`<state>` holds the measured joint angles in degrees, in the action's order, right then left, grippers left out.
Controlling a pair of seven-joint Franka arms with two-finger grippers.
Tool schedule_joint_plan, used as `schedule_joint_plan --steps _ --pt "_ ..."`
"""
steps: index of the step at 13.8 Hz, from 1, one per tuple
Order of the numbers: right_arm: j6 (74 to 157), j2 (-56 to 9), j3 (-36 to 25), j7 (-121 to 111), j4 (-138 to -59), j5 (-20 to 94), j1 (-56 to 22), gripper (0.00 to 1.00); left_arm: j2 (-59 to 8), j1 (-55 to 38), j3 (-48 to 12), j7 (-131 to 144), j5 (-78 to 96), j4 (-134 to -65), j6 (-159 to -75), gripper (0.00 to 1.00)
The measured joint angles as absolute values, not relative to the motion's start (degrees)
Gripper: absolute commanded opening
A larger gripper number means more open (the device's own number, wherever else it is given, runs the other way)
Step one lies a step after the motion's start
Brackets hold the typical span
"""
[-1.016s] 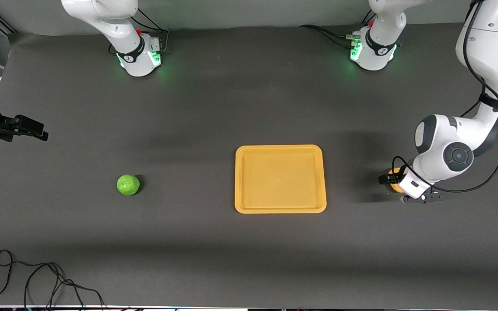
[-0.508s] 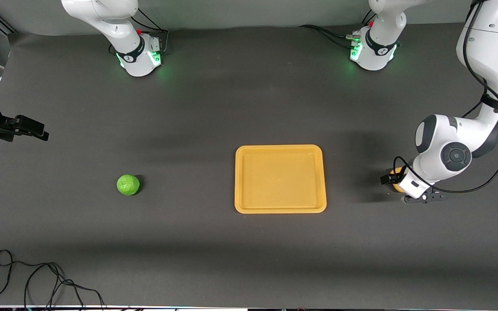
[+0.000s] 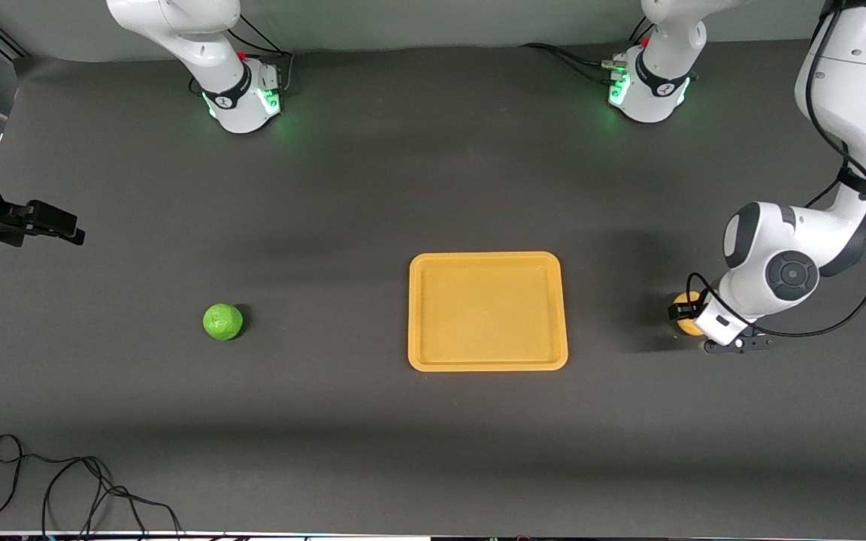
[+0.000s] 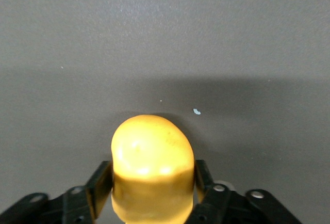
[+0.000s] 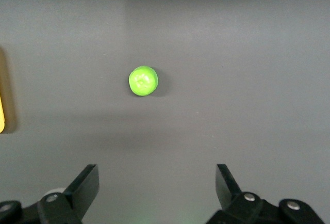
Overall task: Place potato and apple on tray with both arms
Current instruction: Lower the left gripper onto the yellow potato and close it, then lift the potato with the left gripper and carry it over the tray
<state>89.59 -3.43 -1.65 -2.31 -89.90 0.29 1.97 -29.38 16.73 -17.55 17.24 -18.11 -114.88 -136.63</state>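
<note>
Clamping the potato (image 4: 152, 170) between both fingers (image 4: 99, 188), the left gripper (image 3: 692, 315) sits low at the left arm's end of the table, just off the tray (image 3: 487, 364), with the potato at or barely off the table surface. The potato looks glossy, hard and light, so it is likely to slip; the grip across its narrow middle seems the sound place to hold. Its lower end is cut off in the left wrist view, and the wrist covers much of it from the front, so whether it has left the table is unclear. The right gripper (image 5: 157, 185) waits spread wide and empty, well up over the table. The apple (image 3: 222, 321) lies well apart from the tray, toward the right arm's end; round and shiny, it probably wants a grip across its widest part.
</note>
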Motion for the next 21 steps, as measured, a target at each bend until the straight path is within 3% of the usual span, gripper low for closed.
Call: schedule_joint_plan --steps 7,11,14,21 --pt "89.59 -3.43 -1.65 -2.31 -89.95 0.29 1.99 1.0 -27.09 16.73 -19.09 17.44 -18.0 -113.03 -131.48 0.0" --pt "89.54 -3.45 -1.65 -2.31 -89.98 0.29 2.02 1.0 -16.95 16.25 -28.61 17.78 -8.74 -107.15 -117.15 0.0" --pt "89.52 -3.45 -1.65 -2.31 -89.98 0.29 2.04 1.0 -14.37 13.93 -34.31 20.56 -4.99 -100.62 -109.94 0.0" --pt "90.19 -3.6 -1.17 -2.31 -90.02 0.3 1.13 1.0 -27.7 3.49 -34.43 37.47 -11.92 -101.65 -123.16 0.0"
